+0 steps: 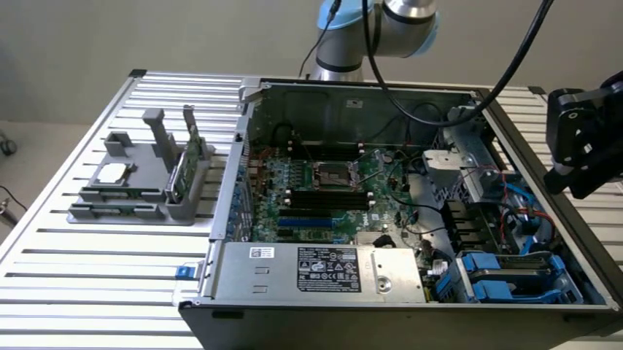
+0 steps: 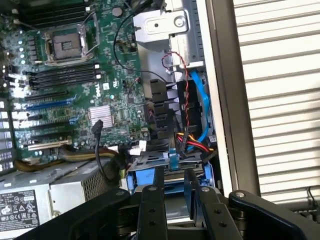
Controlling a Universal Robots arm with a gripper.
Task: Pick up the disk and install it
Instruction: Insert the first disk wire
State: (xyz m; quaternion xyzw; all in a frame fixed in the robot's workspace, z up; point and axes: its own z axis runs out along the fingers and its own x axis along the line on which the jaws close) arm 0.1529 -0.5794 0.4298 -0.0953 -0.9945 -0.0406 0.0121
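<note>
Exterior view: gripper (image 1: 584,186) seen above desk (image 1: 87,255) at exterior view's right, beside open computer case (image 1: 292,95). Disk (image 1: 508,271) seated in blue carrier in corner bay, beside power supply (image 1: 322,270).

Wrist view: fingers (image 2: 151,205) held apart, nothing gripped. Disk (image 2: 150,162) seen beyond them, well apart.

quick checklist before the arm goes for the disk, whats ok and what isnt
1. Pincer empty, jaws apart: ok.
2. Disk in view, lying in its blue carrier in the computer case corner next to the power supply: ok.
3. Pincer clear of the disk, hanging beside the case: ok.
4. Pincer lined up over the disk: the wrist view frames the carrier between the fingers, but the exterior view puts the pincer off to the side: cannot tell.
5. Space around the disk: a blue cable and red wires run right beside it: not ok.
6. Disk loose or latched in place: cannot tell.
</note>
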